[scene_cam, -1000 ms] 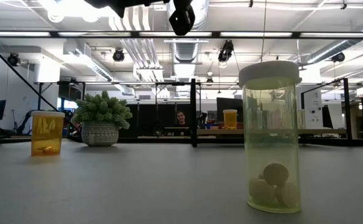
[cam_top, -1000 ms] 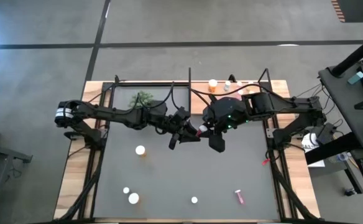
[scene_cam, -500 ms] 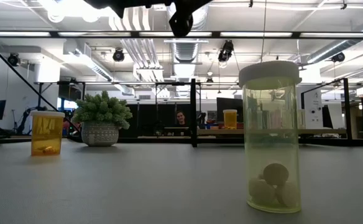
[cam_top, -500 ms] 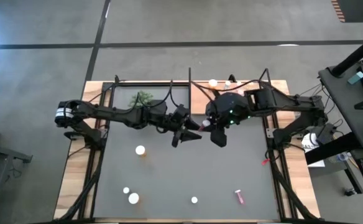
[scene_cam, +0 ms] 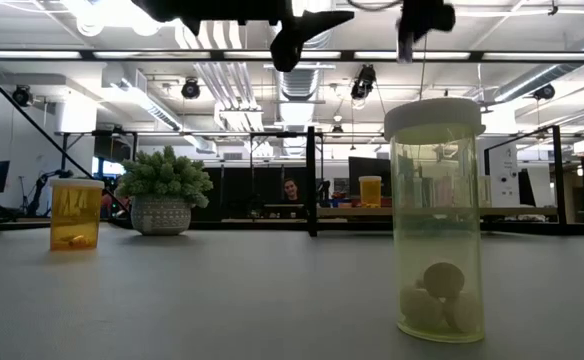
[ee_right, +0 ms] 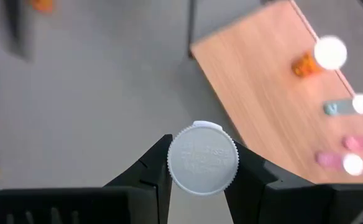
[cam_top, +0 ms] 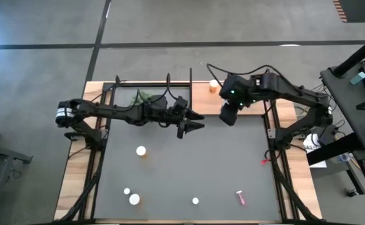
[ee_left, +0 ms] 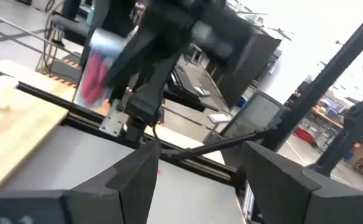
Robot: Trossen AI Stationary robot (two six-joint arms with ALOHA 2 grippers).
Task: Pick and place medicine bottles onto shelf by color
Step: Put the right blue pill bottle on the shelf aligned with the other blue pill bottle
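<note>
My right gripper (ee_right: 201,177) is shut on a pink medicine bottle (ee_left: 93,78) with a white cap (ee_right: 203,158). It hangs in the air over the near edge of the shelf (cam_top: 201,95), a light wooden board with black rods. My left gripper (ee_left: 197,180) stands open and empty just left of it, above the table (cam_top: 192,122). On the shelf stand an orange bottle (ee_right: 307,62), a blue vial (ee_right: 340,107) and pink vials (ee_right: 337,160). My right gripper pinches the pink bottle between its two fingers (ee_right: 150,167), at or just under the white cap (ee_right: 176,163). The cap faces the wrist camera and hides the body there. The bottle is lifted clear of table and shelf.
Loose on the table stand an orange bottle (cam_top: 141,150), white-capped bottles (cam_top: 134,199) (cam_top: 195,200) and a lying pink vial (cam_top: 239,197). A green plant (cam_top: 142,98) sits at the far left. A yellow-green bottle (scene_cam: 437,220) stands at the near edge.
My left gripper has opened and let go of the pink bottle, then drawn slightly toward the far edge. My right gripper has carried the bottle away from it, toward the far right, to the shelf's near edge.
</note>
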